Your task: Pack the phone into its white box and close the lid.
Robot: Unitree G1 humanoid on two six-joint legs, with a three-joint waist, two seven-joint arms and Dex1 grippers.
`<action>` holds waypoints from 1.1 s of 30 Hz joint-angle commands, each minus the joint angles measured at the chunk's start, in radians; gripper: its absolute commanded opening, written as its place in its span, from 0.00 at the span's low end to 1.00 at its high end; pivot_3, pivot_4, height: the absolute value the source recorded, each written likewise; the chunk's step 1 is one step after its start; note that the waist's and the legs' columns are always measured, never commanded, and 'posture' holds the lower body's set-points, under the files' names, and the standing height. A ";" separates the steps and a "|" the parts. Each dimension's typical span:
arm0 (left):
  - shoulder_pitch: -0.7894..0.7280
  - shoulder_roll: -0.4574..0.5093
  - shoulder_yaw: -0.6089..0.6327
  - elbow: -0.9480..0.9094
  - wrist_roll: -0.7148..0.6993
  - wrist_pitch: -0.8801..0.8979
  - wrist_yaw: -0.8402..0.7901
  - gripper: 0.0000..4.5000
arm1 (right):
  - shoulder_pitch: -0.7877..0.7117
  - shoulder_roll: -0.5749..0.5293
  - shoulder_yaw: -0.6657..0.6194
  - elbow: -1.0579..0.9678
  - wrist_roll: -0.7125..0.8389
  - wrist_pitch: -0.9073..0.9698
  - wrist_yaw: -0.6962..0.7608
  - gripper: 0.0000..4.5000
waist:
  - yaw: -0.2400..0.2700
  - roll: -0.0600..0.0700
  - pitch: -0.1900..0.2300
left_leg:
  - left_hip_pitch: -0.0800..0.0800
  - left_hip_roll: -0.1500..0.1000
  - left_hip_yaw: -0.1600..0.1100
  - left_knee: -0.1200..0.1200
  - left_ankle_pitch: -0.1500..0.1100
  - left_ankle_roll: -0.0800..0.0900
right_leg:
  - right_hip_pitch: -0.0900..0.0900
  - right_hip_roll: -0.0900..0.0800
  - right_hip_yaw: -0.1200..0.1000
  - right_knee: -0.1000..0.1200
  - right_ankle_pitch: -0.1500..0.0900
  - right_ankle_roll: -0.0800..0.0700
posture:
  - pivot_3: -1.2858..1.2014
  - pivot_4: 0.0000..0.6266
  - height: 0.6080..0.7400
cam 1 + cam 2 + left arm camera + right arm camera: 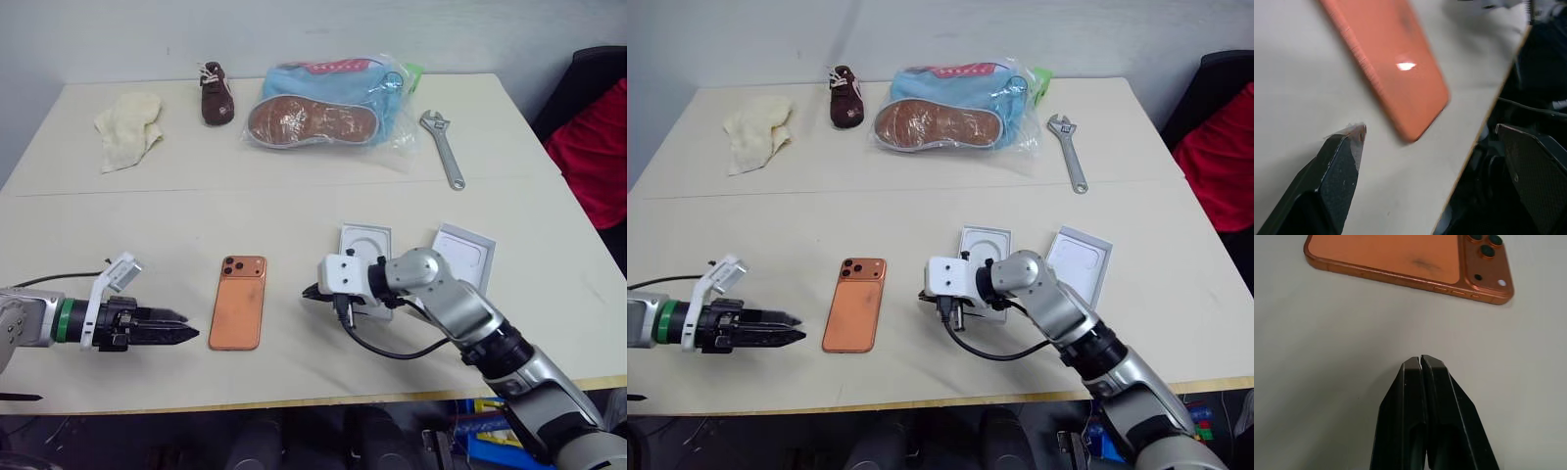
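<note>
You are at the pickup step: the flat orange-copper phone (238, 303) lies on the tabletop (294, 215) between your wide-open left tool (176, 334) and pinched-shut right tool (1422, 363). Next, slide a finger under an edge. The right wrist view shows its side buttons.

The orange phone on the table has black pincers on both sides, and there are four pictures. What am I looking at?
A two-armed robot. Two pictures come from cameras in its head, two from cameras on its wrists. The phone lies flat on the table, held by nothing. The left claw is open, as its wrist picture shows; the right claw is shut and empty, pointing at the phone. Behind the right arm lie white box parts. At the far side: a cloth, a small brown shoe, a bagged shoe and a wrench.
</note>
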State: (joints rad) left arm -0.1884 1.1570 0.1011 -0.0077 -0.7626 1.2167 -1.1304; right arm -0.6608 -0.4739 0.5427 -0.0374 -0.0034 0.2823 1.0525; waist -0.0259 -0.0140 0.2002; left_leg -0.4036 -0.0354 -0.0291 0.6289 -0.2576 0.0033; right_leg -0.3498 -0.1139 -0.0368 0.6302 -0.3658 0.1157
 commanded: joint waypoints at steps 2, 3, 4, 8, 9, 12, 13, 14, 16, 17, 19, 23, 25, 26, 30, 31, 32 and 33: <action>-0.040 -0.029 0.010 -0.004 -0.017 0.137 0.080 1.00 | -0.030 0.036 0.040 0.022 -0.035 -0.038 0.038 0.01 | 0.001 -0.002 -0.001 | -0.001 0.000 0.000 0.000 0.000 -0.001 | -0.002 0.000 0.000 0.002 0.000 0.000 | 0.52 0.24 1.00; -0.049 -0.044 0.008 -0.001 -0.016 0.166 0.106 1.00 | -0.033 0.041 0.049 0.027 -0.042 -0.039 0.046 0.01 | 0.000 -0.002 -0.001 | -0.001 -0.001 0.000 0.000 0.000 -0.001 | -0.003 0.000 0.001 0.005 0.000 0.000 | 0.52 0.24 1.00; -0.057 -0.071 -0.006 -0.004 -0.013 0.206 0.139 1.00 | -0.036 0.045 0.064 0.030 -0.050 -0.035 0.057 0.01 | 0.000 -0.002 -0.001 | -0.001 -0.002 0.000 0.000 0.000 0.000 | -0.004 -0.001 0.002 0.007 0.000 0.000 | 0.52 0.24 1.00; -0.079 -0.181 -0.034 -0.023 0.025 0.275 0.261 1.00 | -0.046 0.064 0.094 0.046 -0.082 -0.034 0.072 0.01 | 0.009 0.005 -0.006 | 0.001 -0.003 0.001 0.001 0.001 0.000 | -0.006 -0.001 0.004 0.011 0.000 0.000 | 0.52 0.24 1.00; -0.090 -0.215 -0.031 -0.026 0.028 0.296 0.289 1.00 | -0.050 0.074 0.097 0.053 -0.087 -0.032 0.070 0.01 | 0.016 0.008 -0.008 | 0.003 -0.004 0.001 0.000 0.001 0.000 | -0.006 -0.001 0.004 0.011 0.000 0.000 | 0.52 0.24 1.00; -0.126 -0.339 -0.038 -0.048 0.045 0.362 0.386 1.00 | -0.071 0.111 0.101 0.091 -0.105 -0.030 0.062 0.01 | 0.032 0.014 -0.010 | 0.016 -0.004 0.003 -0.002 -0.002 0.002 | 0.006 -0.001 0.007 0.005 0.000 0.000 | 0.52 0.24 1.00; -0.132 -0.366 -0.036 -0.054 0.049 0.381 0.406 1.00 | -0.075 0.119 0.099 0.101 -0.110 -0.033 0.062 0.01 | 0.036 0.018 -0.014 | 0.019 -0.004 0.003 -0.002 -0.004 0.001 | 0.009 -0.001 0.008 0.005 0.000 0.000 | 0.52 0.24 1.00; -0.137 -0.400 -0.042 -0.064 0.057 0.392 0.433 1.00 | -0.079 0.129 0.094 0.115 -0.114 -0.035 0.058 0.01 | 0.038 0.020 -0.016 | 0.019 -0.005 0.003 -0.002 -0.004 0.002 | 0.009 -0.001 0.008 0.005 0.000 0.000 | 0.52 0.24 1.00; -0.148 -0.454 -0.051 -0.074 0.061 0.398 0.477 1.00 | -0.085 0.145 0.084 0.137 -0.119 -0.035 0.047 0.01 | 0.044 0.022 -0.022 | 0.020 -0.006 0.003 -0.001 -0.003 0.002 | 0.010 -0.001 0.010 0.006 0.001 0.001 | 0.52 0.24 1.00; -0.155 -0.480 -0.050 -0.068 0.061 0.398 0.498 1.00 | -0.087 0.151 0.079 0.146 -0.120 -0.032 0.042 0.01 | 0.047 0.022 -0.025 | 0.020 -0.007 0.003 -0.001 -0.003 0.002 | 0.010 -0.001 0.010 0.006 0.001 0.002 | 0.52 0.24 1.00; -0.164 -0.508 -0.049 -0.060 0.056 0.398 0.524 1.00 | -0.087 0.156 0.074 0.153 -0.119 -0.032 0.040 0.01 | 0.051 0.024 -0.032 | 0.020 -0.008 0.003 -0.001 -0.003 0.002 | 0.010 -0.001 0.011 0.006 0.001 0.002 | 0.52 0.24 1.00; -0.178 -0.529 -0.024 -0.008 -0.045 0.398 0.524 1.00 | -0.077 0.157 0.063 0.154 -0.123 -0.030 0.036 0.01 | 0.051 0.027 -0.037 | 0.021 -0.010 0.003 -0.001 -0.003 0.003 | 0.011 -0.001 0.015 0.005 0.001 0.002 | 0.52 0.24 1.00; -0.179 -0.521 -0.009 0.027 -0.104 0.398 0.518 1.00 | -0.070 0.154 0.057 0.149 -0.122 -0.027 0.035 0.01 | 0.049 0.026 -0.037 | 0.021 -0.010 0.003 -0.001 -0.003 0.003 | 0.011 -0.002 0.015 0.005 0.001 0.002 | 0.52 0.24 1.00; -0.180 -0.518 0.000 0.051 -0.139 0.398 0.521 1.00 | -0.067 0.153 0.055 0.146 -0.121 -0.027 0.035 0.01 | 0.049 0.026 -0.037 | 0.021 -0.010 0.003 -0.002 -0.003 0.003 | 0.010 -0.002 0.016 0.005 0.001 0.002 | 0.52 0.24 1.00; -0.177 -0.512 0.008 0.108 -0.212 0.398 0.575 1.00 | -0.058 0.153 0.045 0.136 -0.117 -0.022 0.035 0.01 | 0.048 0.025 -0.037 | 0.021 -0.009 0.002 -0.002 -0.003 0.003 | 0.011 -0.003 0.016 0.003 0.001 0.002 | 0.52 0.24 1.00; -0.173 -0.507 0.001 0.098 -0.199 0.398 0.587 1.00 | -0.057 0.149 0.046 0.135 -0.122 -0.026 0.035 0.01 | 0.048 0.025 -0.037 | 0.021 -0.009 0.002 -0.002 -0.003 0.003 | 0.011 -0.003 0.016 0.002 0.001 0.002 | 0.52 0.24 1.00; -0.172 -0.501 -0.005 0.091 -0.194 0.398 0.597 1.00 | -0.058 0.145 0.047 0.136 -0.127 -0.030 0.036 0.01 | 0.048 0.025 -0.038 | 0.021 -0.009 0.002 -0.003 -0.003 0.003 | 0.011 -0.003 0.016 0.001 0.001 0.002 | 0.52 0.24 1.00; -0.172 -0.493 -0.009 0.092 -0.192 0.398 0.606 1.00 | -0.061 0.140 0.049 0.138 -0.134 -0.036 0.036 0.01 | 0.048 0.025 -0.038 | 0.021 -0.009 0.002 -0.003 -0.003 0.003 | 0.011 -0.003 0.016 0.001 0.001 0.002 | 0.52 0.24 1.00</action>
State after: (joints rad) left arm -0.4085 0.6910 0.2022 0.0584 -0.9512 1.5730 -0.5571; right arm -0.7207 -0.3398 0.5999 0.1245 -0.1290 0.2609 1.0965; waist 0.0220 0.0106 0.1627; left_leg -0.3822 -0.0444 -0.0267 0.6255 -0.2611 0.0067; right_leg -0.3384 -0.1167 -0.0207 0.6301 -0.3649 0.1179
